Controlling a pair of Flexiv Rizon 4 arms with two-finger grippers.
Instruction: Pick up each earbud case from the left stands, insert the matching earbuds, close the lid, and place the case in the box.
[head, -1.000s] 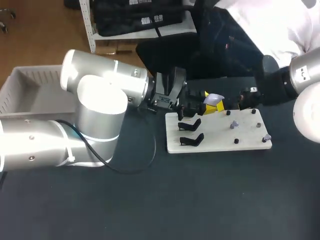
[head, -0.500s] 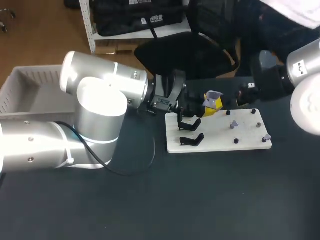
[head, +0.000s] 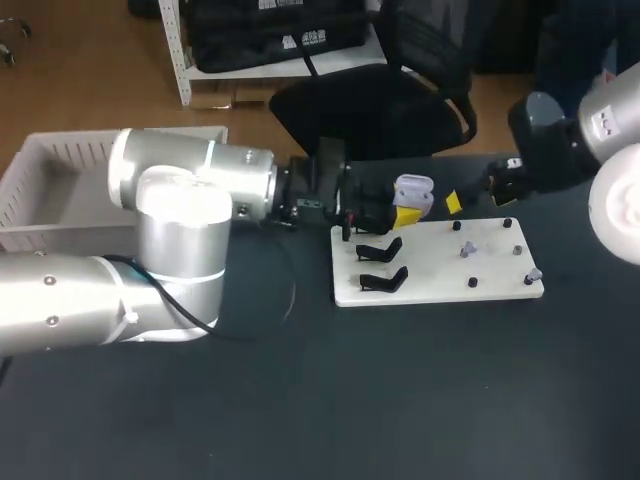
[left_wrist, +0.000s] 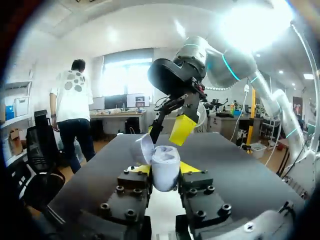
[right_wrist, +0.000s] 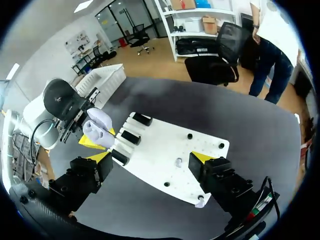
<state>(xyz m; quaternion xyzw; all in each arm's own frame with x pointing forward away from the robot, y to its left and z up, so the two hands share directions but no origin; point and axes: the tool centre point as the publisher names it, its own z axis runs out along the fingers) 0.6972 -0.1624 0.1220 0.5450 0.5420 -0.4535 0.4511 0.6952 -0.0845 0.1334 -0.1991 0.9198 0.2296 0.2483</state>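
Left tool (left_wrist: 165, 171) clamped the open pale-lilac plastic earbud case (left_wrist: 165, 159). The empty, wide-spread right tool (right_wrist: 149, 161) needed a square pinch on the small lilac earbud (head: 467, 248) at the case's four o'clock.

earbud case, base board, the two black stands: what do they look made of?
Earbud case: probably moulded plastic, pale lavender-white, smooth with a slight sheen and rounded edges.
Base board: flat white sheet with a matte face. It could be painted wood or plastic; the look leaves it open.
Black stands: matte black, thin curved shapes, likely plastic, possibly printed.
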